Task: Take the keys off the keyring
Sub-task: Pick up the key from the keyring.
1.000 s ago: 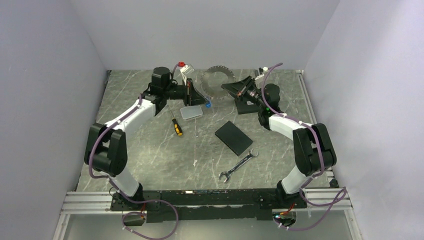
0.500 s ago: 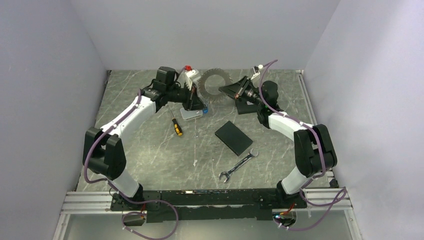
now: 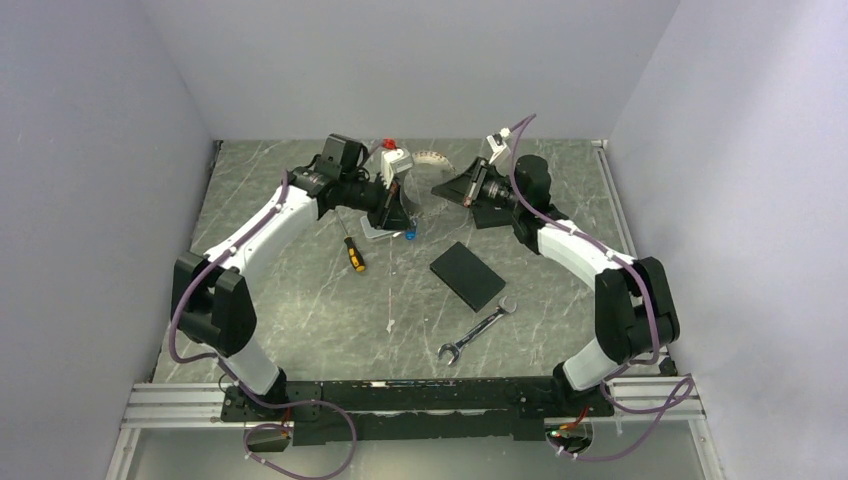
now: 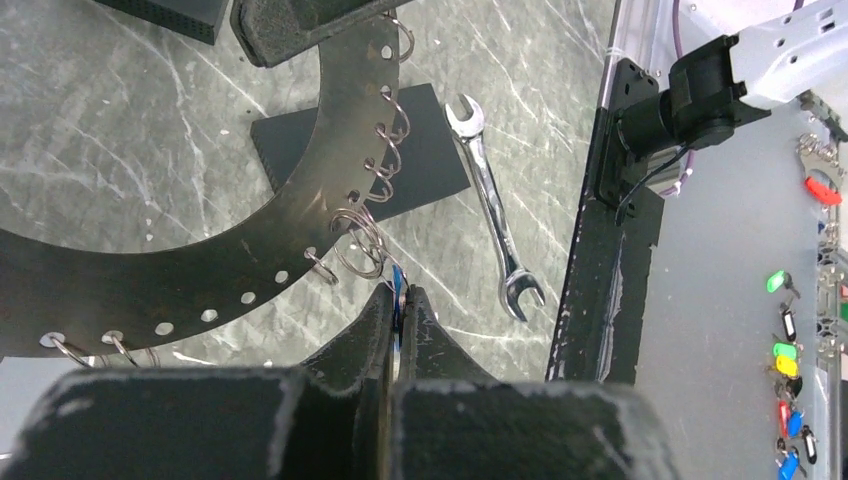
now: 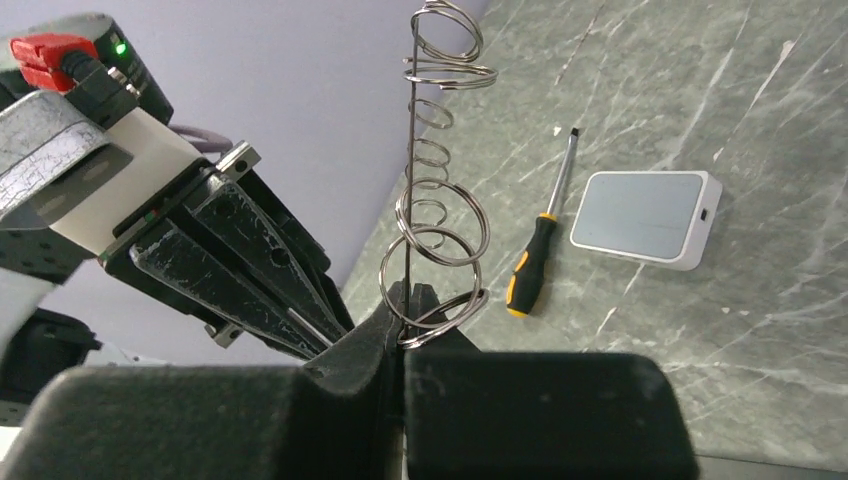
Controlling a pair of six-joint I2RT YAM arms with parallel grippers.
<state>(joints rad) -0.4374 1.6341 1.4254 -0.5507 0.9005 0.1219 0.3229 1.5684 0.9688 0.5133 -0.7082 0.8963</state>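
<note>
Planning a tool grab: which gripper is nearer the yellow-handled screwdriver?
Left. The left gripper hovers right of and beyond the screwdriver; the right gripper is farther right, gripping the keyring.

**Keyring up at the far middle, tools laid out nearer**

The keyring (image 3: 432,157) is held up off the table (image 3: 300,300) at the far middle, between the two grippers. The left gripper (image 4: 400,298) is on its left side. The right gripper (image 5: 405,298) is on its right side, pinching its rim. The tagged key (image 3: 411,234) sits between the left gripper's tips and hangs just below them. A flat box (image 5: 645,218) lies on the table under the left gripper. The screwdriver (image 3: 352,252) lies just left of the box and nearer. The flat rectangle (image 3: 467,275) lies right of centre, nearer than the grippers. The wrench (image 3: 477,328) lies nearer still, its far end just beside the rectangle's near right edge.
</note>
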